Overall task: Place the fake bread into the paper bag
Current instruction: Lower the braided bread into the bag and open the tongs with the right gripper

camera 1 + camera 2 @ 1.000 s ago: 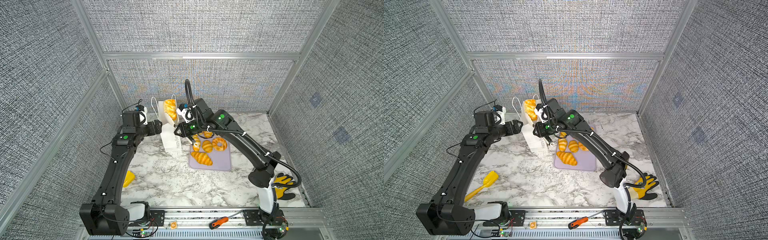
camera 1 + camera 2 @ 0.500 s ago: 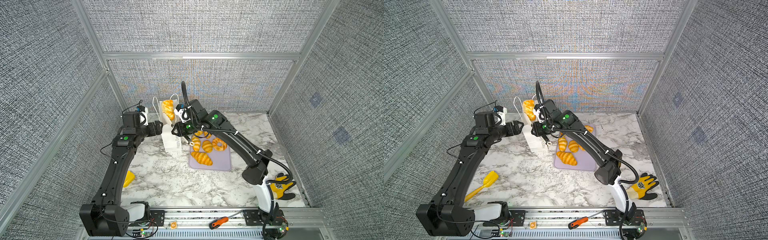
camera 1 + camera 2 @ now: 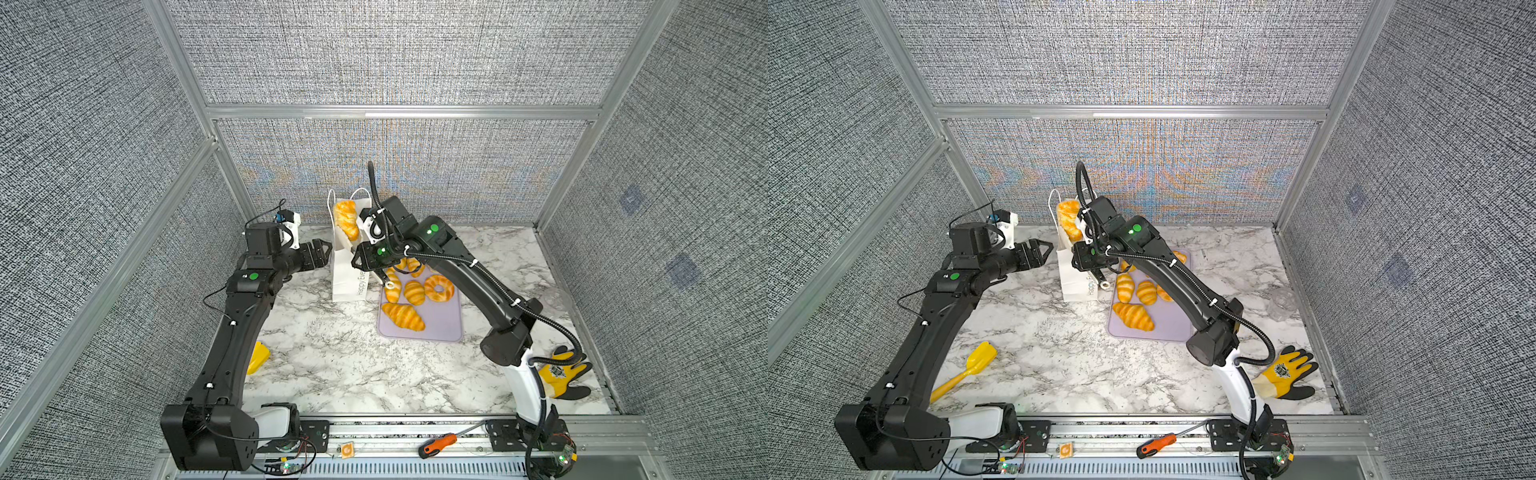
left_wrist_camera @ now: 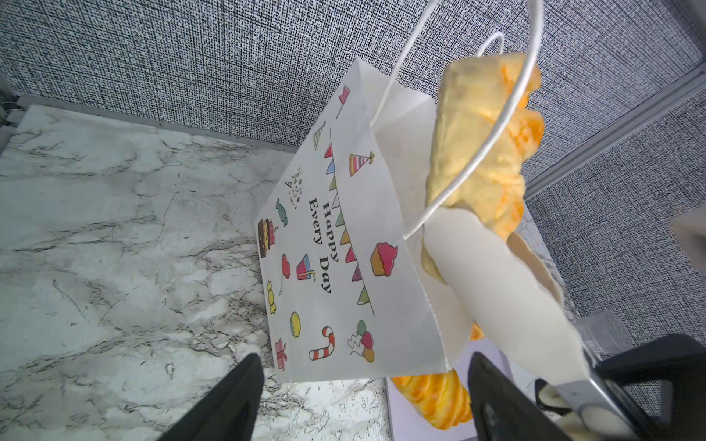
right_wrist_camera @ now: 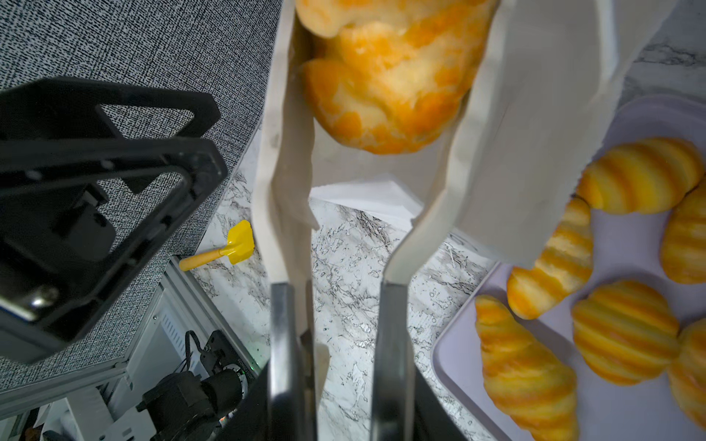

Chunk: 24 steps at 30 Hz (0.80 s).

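Drop-in step: right gripper [image 3: 362, 257] clamps the tongs [image 5: 397, 248], tips pinching a fake bread twist [image 3: 347, 220] half inside the paper bag [image 3: 347, 278] mouth; left gripper [image 3: 323, 252] spread, just beside the bag; next likely calls for easing the tongs.

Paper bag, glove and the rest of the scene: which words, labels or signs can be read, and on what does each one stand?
"Happy Every Day": on the paper bag, in the left wrist view.
Badge on the work glove: too small to read.
Small orange tag at the front edge: too small to read.
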Motion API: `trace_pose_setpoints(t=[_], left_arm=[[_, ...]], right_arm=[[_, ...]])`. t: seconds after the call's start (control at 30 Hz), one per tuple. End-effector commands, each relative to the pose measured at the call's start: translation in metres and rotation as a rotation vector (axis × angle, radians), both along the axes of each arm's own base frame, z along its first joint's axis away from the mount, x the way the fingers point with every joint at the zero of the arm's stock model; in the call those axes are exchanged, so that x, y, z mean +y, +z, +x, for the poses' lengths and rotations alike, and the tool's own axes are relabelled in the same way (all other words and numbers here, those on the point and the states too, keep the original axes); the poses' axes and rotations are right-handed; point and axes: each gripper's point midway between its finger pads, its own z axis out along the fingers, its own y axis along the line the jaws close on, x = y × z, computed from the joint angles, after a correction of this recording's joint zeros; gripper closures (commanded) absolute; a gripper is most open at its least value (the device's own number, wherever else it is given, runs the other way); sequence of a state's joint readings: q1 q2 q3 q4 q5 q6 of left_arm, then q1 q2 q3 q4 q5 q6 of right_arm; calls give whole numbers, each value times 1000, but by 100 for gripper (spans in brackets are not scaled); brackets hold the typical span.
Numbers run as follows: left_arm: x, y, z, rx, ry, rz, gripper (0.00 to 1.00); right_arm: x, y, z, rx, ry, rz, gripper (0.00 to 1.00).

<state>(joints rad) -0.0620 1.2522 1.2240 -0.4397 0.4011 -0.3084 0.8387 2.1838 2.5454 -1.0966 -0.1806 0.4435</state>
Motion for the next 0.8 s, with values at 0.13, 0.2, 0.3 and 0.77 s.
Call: trace_pose_setpoints(t=[0.13,0.2,0.3,0.77], left_arm=[[-3,10,2,-35,-10,-19,14],[-3,11,3,-37,-10,-19,14],[-3,13,3,-41,-9,-21,14],[-3,18,4,-53,-10,-21,14]], right_arm=[[-11,6,2,-33,-31,-36,52],[-12,7,2,-36,-33,-39,49],[-14,8,2,-39,-41,-45,47],[-24,6,2,-66,-58,-105,36]])
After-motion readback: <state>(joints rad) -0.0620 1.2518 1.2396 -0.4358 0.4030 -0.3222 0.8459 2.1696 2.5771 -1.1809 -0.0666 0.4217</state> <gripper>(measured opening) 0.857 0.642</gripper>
